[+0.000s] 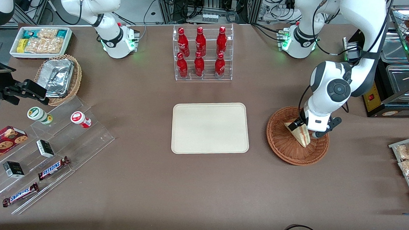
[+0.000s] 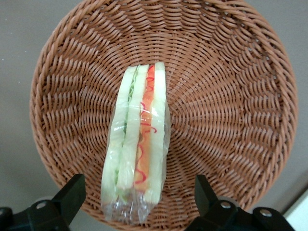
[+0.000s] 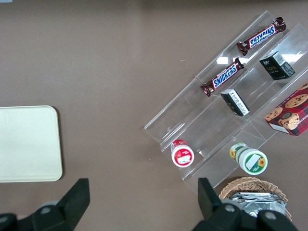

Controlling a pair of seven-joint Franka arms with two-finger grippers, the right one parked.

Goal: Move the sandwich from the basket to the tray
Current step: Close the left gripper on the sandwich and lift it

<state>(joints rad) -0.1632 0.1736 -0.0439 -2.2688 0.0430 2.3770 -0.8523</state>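
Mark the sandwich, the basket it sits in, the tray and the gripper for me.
sandwich (image 2: 137, 139): left wrist view, on its layered edge.
basket (image 2: 231, 96): left wrist view, on its woven wall.
tray (image 1: 210, 128): front view, on its bare middle.
gripper (image 2: 139, 192): left wrist view, open, straddling the sandwich.

Six red bottles are counted in the clear rack just above the tray, of which all are seen. One sandwich lies in one reddish-brown basket beside the tray, with one gripper over it. Toward the parked arm's end from the tray, two Snickers bars, two capped cups, perhaps two small dark boxes and one cookie box are counted.
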